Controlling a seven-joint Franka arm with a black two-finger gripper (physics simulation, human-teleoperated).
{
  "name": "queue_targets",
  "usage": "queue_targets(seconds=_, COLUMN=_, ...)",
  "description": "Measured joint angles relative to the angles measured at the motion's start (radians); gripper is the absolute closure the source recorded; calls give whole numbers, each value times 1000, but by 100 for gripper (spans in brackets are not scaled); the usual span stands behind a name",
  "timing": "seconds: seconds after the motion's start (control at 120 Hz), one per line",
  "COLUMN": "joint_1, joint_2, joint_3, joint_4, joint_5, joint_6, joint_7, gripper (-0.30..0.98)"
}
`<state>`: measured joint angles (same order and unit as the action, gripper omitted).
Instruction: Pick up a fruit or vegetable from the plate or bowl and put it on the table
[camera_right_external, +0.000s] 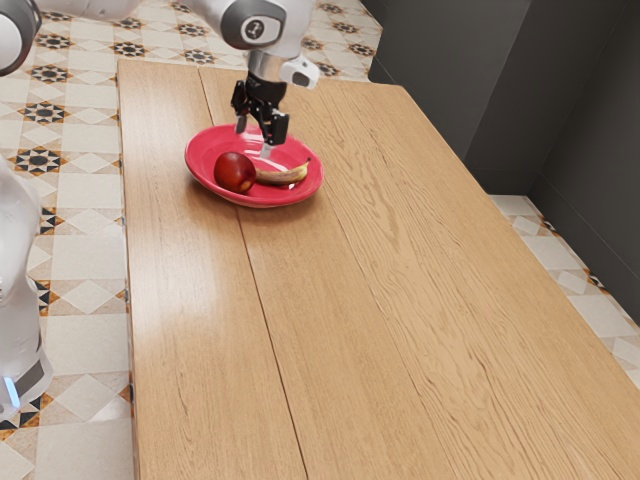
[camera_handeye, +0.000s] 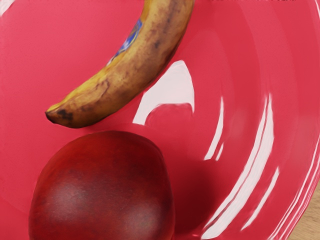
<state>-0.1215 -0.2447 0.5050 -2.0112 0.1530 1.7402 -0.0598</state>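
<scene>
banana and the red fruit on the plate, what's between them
In the wrist view, a narrow, bare strip of the plate separates the banana from the red fruit.

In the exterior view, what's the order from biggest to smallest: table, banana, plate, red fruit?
1. Table
2. Plate
3. Red fruit and banana: too close to rank; the banana looks longer, the fruit thicker.

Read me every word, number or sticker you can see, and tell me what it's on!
No words or numbers I can read.
Blue sticker on the banana: any writing is too small to read.
Round emblem on my arm: too small to make out.
</scene>
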Motion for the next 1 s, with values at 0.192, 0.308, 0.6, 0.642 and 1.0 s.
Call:
queue_targets(seconds=0.192, joint_1=6, joint_2=12, joint_3=38, joint_4=-31, joint_5=2, joint_6=23, joint_7=121, gripper=0)
queue_targets(seconds=0.308, joint_1=4, joint_2=13, joint_3=48, joint_4=-56, joint_5=0, joint_6=29, joint_7=177, gripper=0)
queue_targets(seconds=0.6, joint_1=4, joint_2=11, joint_3=61, joint_4=-105, joint_5=-1, joint_6=49, joint_7=278, gripper=0)
queue_targets(seconds=0.642, joint_1=4, joint_2=11, joint_3=61, joint_4=-108, joint_5=-2, joint_6=53, joint_7=289, gripper=0)
queue_targets(seconds=1.0, joint_1=-4, joint_2=13, joint_3=84, joint_4=-153, joint_5=-8, joint_6=96, joint_7=357, gripper=0)
